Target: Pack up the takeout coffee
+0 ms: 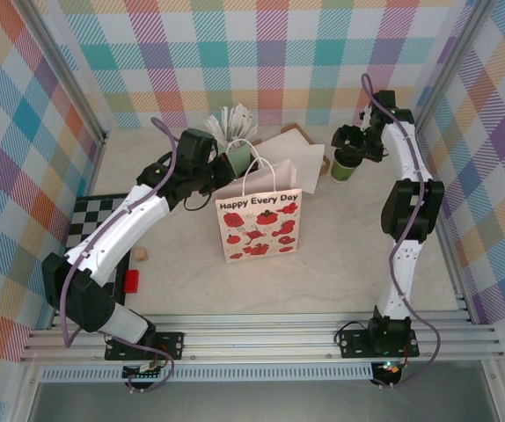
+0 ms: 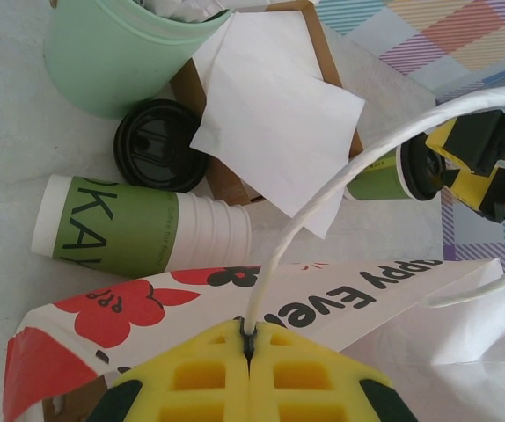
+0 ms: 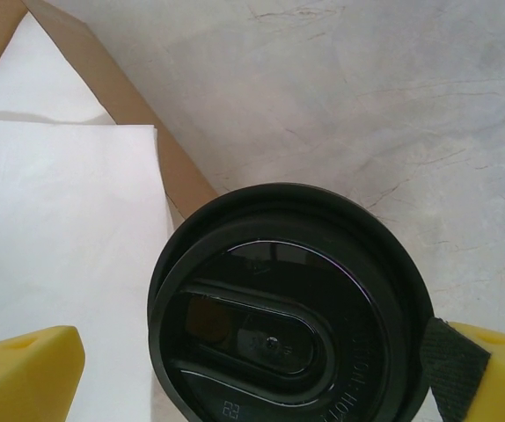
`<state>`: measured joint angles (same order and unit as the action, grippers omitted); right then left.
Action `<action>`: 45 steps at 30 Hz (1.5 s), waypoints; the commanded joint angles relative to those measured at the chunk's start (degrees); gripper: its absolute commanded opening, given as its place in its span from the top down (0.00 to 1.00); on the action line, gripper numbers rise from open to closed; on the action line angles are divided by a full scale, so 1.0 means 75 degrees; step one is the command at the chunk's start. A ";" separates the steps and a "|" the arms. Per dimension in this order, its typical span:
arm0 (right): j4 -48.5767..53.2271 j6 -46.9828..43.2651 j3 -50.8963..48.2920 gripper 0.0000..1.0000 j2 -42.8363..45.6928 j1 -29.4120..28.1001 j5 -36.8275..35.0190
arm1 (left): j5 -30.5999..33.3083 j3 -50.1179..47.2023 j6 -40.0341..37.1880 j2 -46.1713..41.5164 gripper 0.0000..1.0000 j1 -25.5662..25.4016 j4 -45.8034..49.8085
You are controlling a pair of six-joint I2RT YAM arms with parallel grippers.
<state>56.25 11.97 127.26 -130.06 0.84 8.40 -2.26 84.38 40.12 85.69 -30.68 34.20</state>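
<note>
On the left, the left gripper [image 2: 248,345] is closed tightly on one white handle [image 2: 270,264] of the paper bag [image 1: 259,224]. The bag stands upright in the middle of the table [image 1: 349,264], with bare surface in front of it and at its right. Behind the bag, white napkins [image 2: 279,132] lie on brown cardboard [image 3: 103,75]. Further right, near the back right corner, stands the takeout coffee [image 1: 344,167]. The right gripper [image 1: 351,142] is over it, jaws wide around the black lid [image 3: 288,308]. One finger [image 3: 24,369] is apart from the rim, the other just beside it.

Dark green cup [image 1: 344,167], black lid [image 3: 288,308] on, upright, far right
</note>
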 commanded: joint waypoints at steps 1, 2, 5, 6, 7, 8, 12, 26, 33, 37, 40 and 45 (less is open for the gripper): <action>0.0246 0.0051 0.0200 0.00 -0.0102 0.0033 0.0089 | 0.0120 0.0087 -0.0182 0.0107 1.00 -0.0077 0.0164; 0.0252 0.0029 0.0206 0.00 -0.0066 0.0029 0.0149 | 0.0126 0.0093 -0.0193 0.0126 1.00 -0.0082 0.0184; 0.0348 -0.0085 0.0263 0.00 0.0041 -0.0003 0.0215 | 0.0141 0.0091 -0.0199 0.0145 1.00 -0.0082 0.0176; 0.0382 -0.0115 0.0292 0.00 0.0065 -0.0006 0.0215 | 0.0145 0.0080 -0.0205 0.0153 1.00 -0.0082 0.0181; 0.0426 -0.0157 0.0325 0.00 0.0087 -0.0025 0.0210 | 0.0139 0.0077 -0.0208 0.0171 1.00 -0.0075 0.0175; 0.0451 -0.0154 0.0337 0.00 0.0115 -0.0041 0.0147 | 0.0141 0.0078 -0.0208 0.0166 1.00 -0.0082 0.0175; 0.0524 -0.0159 0.0308 0.00 0.0224 -0.0040 -0.0359 | 0.0141 0.0058 -0.0224 0.0153 1.00 -0.0082 0.0186; 0.0675 -0.0176 0.1020 0.00 0.0057 -0.0134 0.0293 | 0.0209 0.0058 -0.0311 0.0211 1.00 -0.0079 0.0217; 0.0843 -0.0100 0.1030 0.00 0.0060 -0.0155 -0.0287 | 0.0196 0.0024 -0.0370 0.0223 1.00 -0.0078 0.0196; 0.0792 -0.0052 0.0859 0.00 -0.0179 -0.0158 -0.0808 | 0.0272 0.0011 -0.0425 0.0200 1.00 -0.0070 0.0254; 0.0762 -0.0078 0.0862 0.00 -0.0327 -0.0159 -0.0834 | 0.0357 0.0000 -0.0468 0.0172 1.00 -0.0070 0.0323; 0.0847 -0.0302 0.0864 0.00 -0.0491 -0.0157 -0.0828 | 0.0397 -0.0032 -0.0485 0.0160 1.00 -0.0070 0.0314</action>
<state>61.14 11.07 134.30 -132.33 -0.05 3.01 -0.51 84.38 37.69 86.56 -30.68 34.35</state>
